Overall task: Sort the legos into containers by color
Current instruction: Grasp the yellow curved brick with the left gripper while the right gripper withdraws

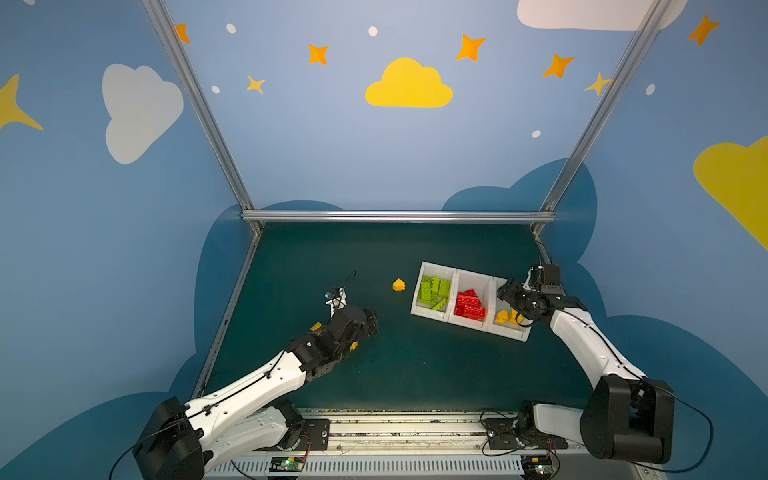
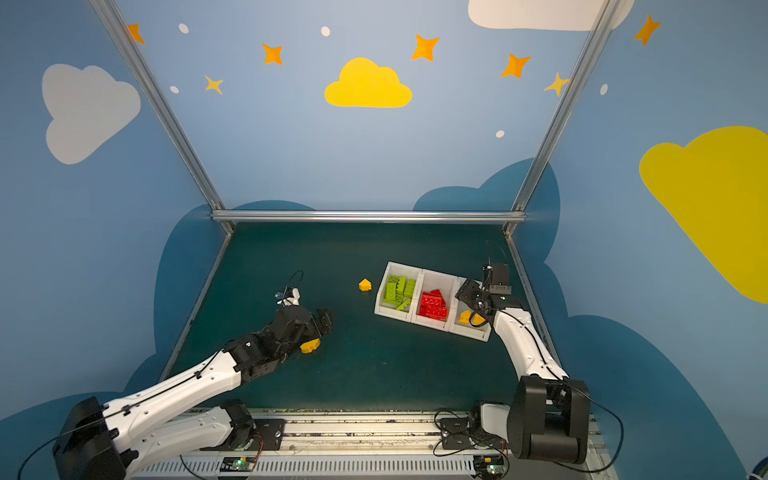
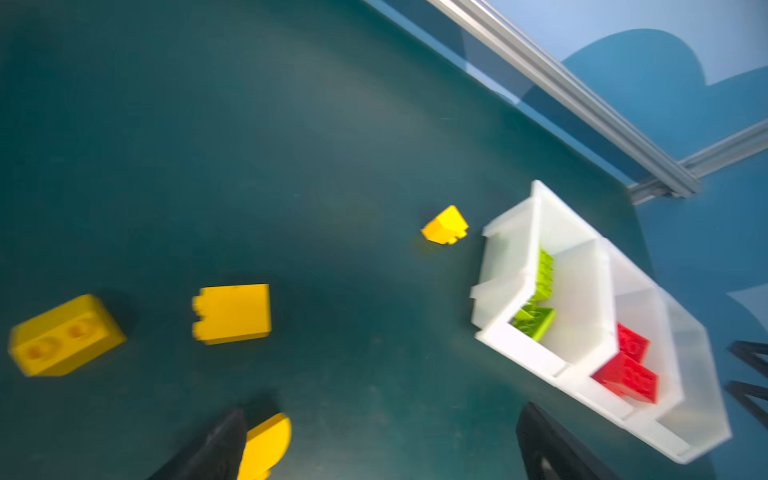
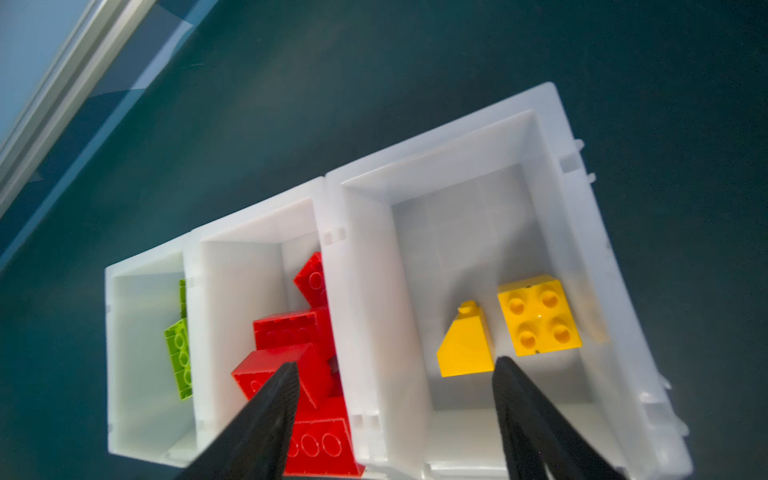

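White plastic forms the containers (image 1: 452, 299): three open bins joined in one row, on the right half of the dark green mat (image 1: 415, 374) in both top views. You find the lime green legos (image 1: 434, 291) in the bin at the left end of the row and the red legos (image 1: 469, 305) in the middle bin. The bin at the right end holds two yellow pieces, a sloped brick (image 4: 467, 345) and a four-stud brick (image 4: 538, 316), lying just beside each other.

Check the right gripper (image 4: 395, 363). It hangs above the row, one finger over the red bin and one over the yellow bin. Its jaws are spread, with nothing between them.

Check the left gripper (image 3: 384, 411). It is over the left of the mat, well apart from the containers, jaws spread wide and gripping nothing.

Four yellow legos lie loose on the mat. The loose wedge (image 1: 398, 284) sits near the green bin. The left wrist view, which is blurred, shows a two-stud brick (image 3: 66, 334), a side-lying brick (image 3: 232, 313) and a rounded piece (image 3: 266, 444) just beside one finger (image 3: 216, 444). You cannot tell whether they touch.
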Robot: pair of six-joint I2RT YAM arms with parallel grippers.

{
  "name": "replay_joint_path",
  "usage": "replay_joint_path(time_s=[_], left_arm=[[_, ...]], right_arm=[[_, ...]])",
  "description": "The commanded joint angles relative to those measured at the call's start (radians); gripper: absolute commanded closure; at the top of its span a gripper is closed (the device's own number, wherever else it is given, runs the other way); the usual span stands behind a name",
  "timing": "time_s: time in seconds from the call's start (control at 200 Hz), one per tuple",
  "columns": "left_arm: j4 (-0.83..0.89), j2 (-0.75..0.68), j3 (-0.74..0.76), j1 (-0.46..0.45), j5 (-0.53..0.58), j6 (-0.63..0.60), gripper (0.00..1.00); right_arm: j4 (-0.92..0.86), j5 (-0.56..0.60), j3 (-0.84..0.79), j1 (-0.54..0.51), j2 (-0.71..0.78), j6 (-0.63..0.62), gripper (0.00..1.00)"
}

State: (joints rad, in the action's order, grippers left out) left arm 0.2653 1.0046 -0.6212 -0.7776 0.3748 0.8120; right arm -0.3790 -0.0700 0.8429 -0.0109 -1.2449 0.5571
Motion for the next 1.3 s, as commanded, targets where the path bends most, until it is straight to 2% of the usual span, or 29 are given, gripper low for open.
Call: replay_joint_path(time_s=[0.0, 0.285, 0.37, 0.686, 0.891, 1.106, 1.296], left_arm=[[0.133, -0.022, 0.023, 0.007, 0.063, 0.025, 0.0], [0.217, 0.113, -0.005, 0.012, 0.033, 0.064, 0.0], [0.221, 0.163, -0.013, 0.015, 0.017, 0.037, 0.0], [0.142, 0.304, -0.043, 0.051, -0.062, -0.091, 0.0], [0.103, 0.382, -0.059, 0.055, -0.148, -0.118, 0.02], [0.105, 0.401, -0.052, 0.045, -0.197, -0.111, 0.13], [0.097, 0.387, -0.024, 0.026, -0.187, -0.089, 0.27]], right_arm=[[0.027, -0.05, -0.022, -0.044, 0.07, -0.021, 0.26], [0.097, -0.059, -0.094, -0.194, 0.216, -0.031, 0.19], [0.104, -0.07, -0.104, -0.219, 0.233, -0.032, 0.18], [0.14, -0.111, -0.114, -0.25, 0.251, -0.019, 0.18], [0.147, -0.117, -0.114, -0.252, 0.248, -0.017, 0.18], [0.153, -0.125, -0.114, -0.257, 0.233, -0.014, 0.18], [0.16, -0.132, -0.113, -0.264, 0.225, -0.011, 0.18]])
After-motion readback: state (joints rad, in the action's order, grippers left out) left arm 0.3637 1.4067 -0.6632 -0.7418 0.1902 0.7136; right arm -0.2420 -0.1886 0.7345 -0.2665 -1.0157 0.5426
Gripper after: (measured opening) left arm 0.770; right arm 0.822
